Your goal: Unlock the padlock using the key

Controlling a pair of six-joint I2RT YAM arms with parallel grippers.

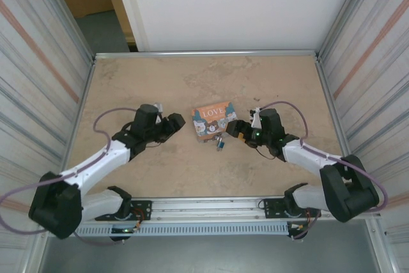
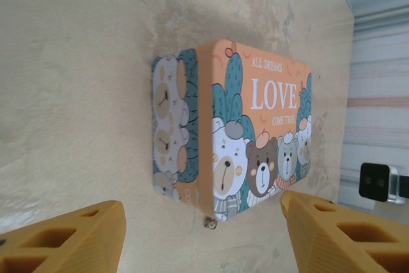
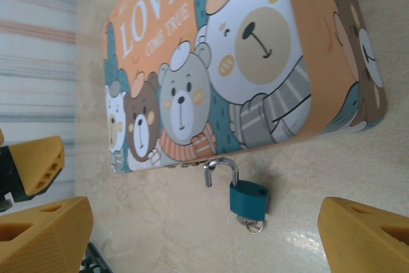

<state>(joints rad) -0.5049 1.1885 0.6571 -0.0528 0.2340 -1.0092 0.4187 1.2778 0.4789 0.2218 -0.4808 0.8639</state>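
Lying just beside the tin (image 3: pixel 211 62), the padlock (image 3: pixel 249 197) looks unlocked, shackle leg free, key (image 3: pixel 254 225) seemingly in; both jaws spread, empty, so little remains

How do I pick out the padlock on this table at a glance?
Find the orange-and-teal LOVE tin with cartoon bears in the middle of the table. At the tin's edge nearest the arms lies the padlock. It is far smaller than the tin, with a blue body and a silver shackle.
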